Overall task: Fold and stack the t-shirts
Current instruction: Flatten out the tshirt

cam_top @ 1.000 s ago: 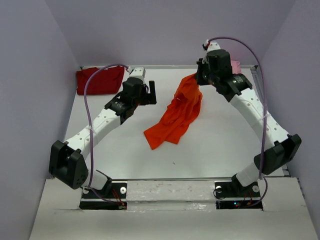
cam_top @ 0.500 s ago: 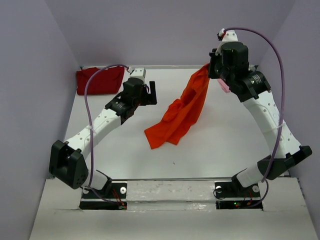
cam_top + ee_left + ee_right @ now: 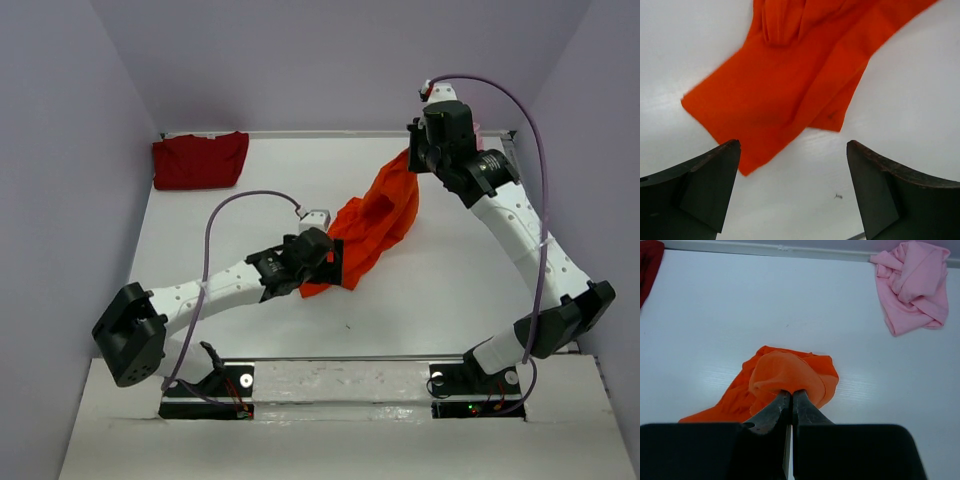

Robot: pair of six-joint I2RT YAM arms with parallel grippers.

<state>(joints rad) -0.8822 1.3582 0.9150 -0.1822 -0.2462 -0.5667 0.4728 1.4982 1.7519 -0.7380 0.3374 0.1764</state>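
The bright orange t-shirt (image 3: 375,222) hangs stretched from my right gripper (image 3: 411,160) down to the table in the middle; it also shows in the left wrist view (image 3: 790,85) and the right wrist view (image 3: 785,375). My right gripper (image 3: 791,392) is shut on its upper end, held above the table. My left gripper (image 3: 338,268) is open over the shirt's lower end, and its jaws (image 3: 792,165) stand wide apart just above the shirt's corner. The dark red t-shirt (image 3: 200,160) lies flat at the far left corner. The pale pink t-shirt (image 3: 915,285) lies crumpled at the far right.
The white table (image 3: 250,220) has purple walls on three sides and a metal rail (image 3: 340,358) along its near edge. The arm bases sit below that rail.
My left arm has swung from the far left centre down toward the near middle, to the orange shirt's lower end. My right gripper rose with the shirt, then came down a little.
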